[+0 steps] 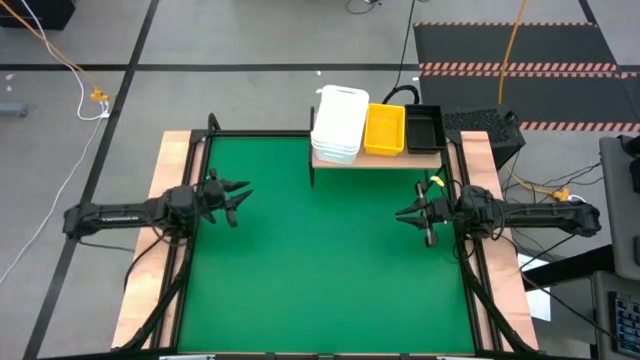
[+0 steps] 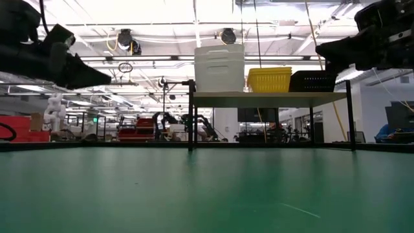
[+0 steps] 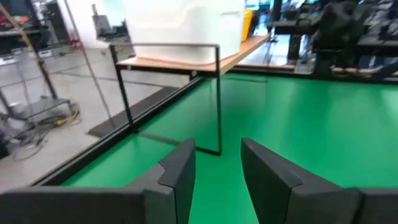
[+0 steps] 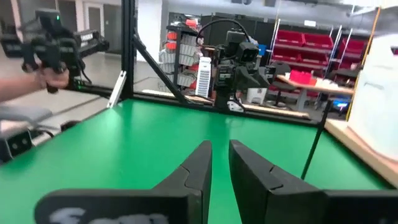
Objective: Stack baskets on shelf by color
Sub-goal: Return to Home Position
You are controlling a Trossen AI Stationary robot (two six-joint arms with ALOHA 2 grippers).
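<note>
White baskets (image 1: pixel 423 129) on the shelf (image 1: pixel 390 160) nest too closely to count.

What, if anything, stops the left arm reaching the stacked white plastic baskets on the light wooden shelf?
Nothing visible, so probably yes: only bare green table separates the left gripper from the white plastic baskets.

Overhead, we look down on the whole surface (image 1: pixel 320 250). Low, we sit at surface level, facing the shelf (image 2: pixel 268 96) and room. Wrist views look forward past the left hand (image 3: pixel 217 146) and right hand (image 4: pixel 220 144). All four share the shelf.
</note>
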